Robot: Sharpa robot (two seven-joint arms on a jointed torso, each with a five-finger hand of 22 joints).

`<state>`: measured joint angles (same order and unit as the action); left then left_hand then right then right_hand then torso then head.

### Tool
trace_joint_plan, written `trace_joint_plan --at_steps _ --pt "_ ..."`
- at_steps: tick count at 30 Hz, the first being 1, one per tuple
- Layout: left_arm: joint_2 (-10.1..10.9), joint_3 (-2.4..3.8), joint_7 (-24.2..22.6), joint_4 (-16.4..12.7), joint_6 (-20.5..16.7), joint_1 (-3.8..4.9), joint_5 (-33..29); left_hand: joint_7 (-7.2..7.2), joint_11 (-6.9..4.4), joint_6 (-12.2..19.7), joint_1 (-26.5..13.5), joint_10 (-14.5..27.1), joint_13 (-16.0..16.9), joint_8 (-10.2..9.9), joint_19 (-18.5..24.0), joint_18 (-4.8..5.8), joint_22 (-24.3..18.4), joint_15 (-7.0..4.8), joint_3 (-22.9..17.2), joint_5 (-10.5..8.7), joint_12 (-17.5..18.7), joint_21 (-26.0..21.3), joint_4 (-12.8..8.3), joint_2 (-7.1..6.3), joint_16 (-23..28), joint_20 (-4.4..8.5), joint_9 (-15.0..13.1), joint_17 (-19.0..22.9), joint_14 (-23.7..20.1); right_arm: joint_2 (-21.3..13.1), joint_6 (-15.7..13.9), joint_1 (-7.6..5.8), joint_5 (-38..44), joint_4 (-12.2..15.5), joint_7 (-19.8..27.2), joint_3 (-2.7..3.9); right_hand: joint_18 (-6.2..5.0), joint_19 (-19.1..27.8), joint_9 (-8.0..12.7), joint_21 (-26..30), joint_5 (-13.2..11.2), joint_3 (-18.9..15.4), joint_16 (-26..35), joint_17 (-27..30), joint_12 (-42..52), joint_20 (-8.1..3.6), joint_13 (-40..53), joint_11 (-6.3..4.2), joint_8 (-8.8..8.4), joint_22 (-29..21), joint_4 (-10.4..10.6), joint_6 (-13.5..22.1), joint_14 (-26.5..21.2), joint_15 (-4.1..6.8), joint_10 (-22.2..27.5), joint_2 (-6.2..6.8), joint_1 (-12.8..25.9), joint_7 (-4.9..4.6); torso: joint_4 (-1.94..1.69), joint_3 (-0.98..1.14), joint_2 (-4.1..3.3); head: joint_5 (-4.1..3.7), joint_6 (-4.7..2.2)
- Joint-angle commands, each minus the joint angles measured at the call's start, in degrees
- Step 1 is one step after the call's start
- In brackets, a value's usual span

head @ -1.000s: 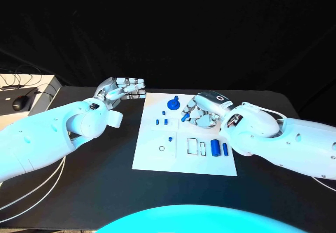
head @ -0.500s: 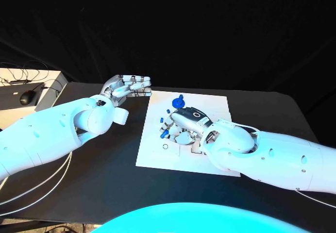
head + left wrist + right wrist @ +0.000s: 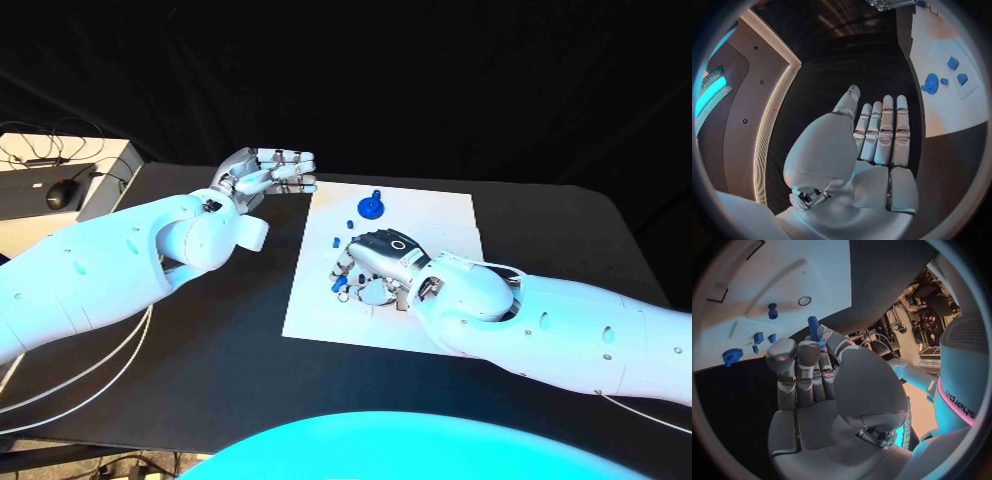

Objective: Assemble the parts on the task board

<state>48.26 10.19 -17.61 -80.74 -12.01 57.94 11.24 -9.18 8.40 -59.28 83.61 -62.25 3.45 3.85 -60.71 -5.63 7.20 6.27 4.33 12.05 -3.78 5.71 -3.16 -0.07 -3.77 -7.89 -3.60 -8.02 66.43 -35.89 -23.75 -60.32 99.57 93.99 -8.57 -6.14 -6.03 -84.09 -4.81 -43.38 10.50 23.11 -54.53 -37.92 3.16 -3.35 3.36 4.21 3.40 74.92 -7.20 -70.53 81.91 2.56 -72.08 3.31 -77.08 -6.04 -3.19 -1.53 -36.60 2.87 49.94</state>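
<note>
A blue peg (image 3: 813, 326) sits pinched at the fingertips of the right hand (image 3: 378, 262), standing up past them in the right wrist view, and that hand hangs low over the left half of the board (image 3: 447, 210). The round hole (image 3: 804, 301) lies open on the white plate just ahead of the peg, so this looks like an insertion step: part in hand, socket not yet filled.

Near the hole a short blue pin (image 3: 772, 310) stands in the board, and further along there are two small blue blocks (image 3: 758, 338). The blue gear (image 3: 371, 208) rests toward the far edge of the board, apart from the working hand.

The left hand (image 3: 267, 174) hovers off the board's far left corner, above the black surface (image 3: 216, 370). In its own wrist view the fingers (image 3: 887, 131) are stretched out side by side with nothing in them, so it is free.

The next move, as I read it, needs the peg lined up over the hole and kept upright on the way down. The hold is only at the fingertips, so a tilted entry could jam it or twist it loose. How close the peg's tip is to the board I cannot tell.
</note>
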Motion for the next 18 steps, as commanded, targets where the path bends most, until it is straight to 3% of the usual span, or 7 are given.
trace_joint_plan --at_steps 1,18 --pt "0.0 0.04 -0.4 -0.1 1.0 0.00 0.0 0.10 -0.17 0.1 -0.1 0.3 0.0 -0.2 0.0 0.57 -0.1 0.18 0.1 -0.01 0.2 0.2 0.3 0.09 0.0 -0.12 0.0 0.0 0.0 0.2 2.7 0.15 1.9 -0.4 -0.1 -0.06 -0.65 -2.1 0.0 0.1 0.3 0.1 -0.1 0.0 0.3 -0.33 0.2 -2.02 0.40 5.7 -0.2 -0.1 0.0 0.34 -3.6 -1.78 -1.0 -0.12 -0.01 0.01 0.03 0.18 0.06" --pt "0.3 0.04 -0.4 -0.1 1.0 0.00 0.0 0.10 -0.17 0.1 -0.1 0.3 0.0 -0.2 0.0 0.57 -0.1 0.18 0.1 -0.01 0.2 0.2 0.3 0.09 0.0 -0.12 0.0 0.0 0.0 0.2 5.5 0.41 2.7 -1.0 -0.8 -0.23 -0.64 -2.0 0.0 -0.2 0.3 -0.1 -0.2 0.0 0.3 -0.31 0.2 -2.02 0.40 5.7 -0.5 -0.1 0.0 0.33 -3.6 -1.95 -0.8 -0.11 0.08 -0.02 0.03 0.26 0.06"
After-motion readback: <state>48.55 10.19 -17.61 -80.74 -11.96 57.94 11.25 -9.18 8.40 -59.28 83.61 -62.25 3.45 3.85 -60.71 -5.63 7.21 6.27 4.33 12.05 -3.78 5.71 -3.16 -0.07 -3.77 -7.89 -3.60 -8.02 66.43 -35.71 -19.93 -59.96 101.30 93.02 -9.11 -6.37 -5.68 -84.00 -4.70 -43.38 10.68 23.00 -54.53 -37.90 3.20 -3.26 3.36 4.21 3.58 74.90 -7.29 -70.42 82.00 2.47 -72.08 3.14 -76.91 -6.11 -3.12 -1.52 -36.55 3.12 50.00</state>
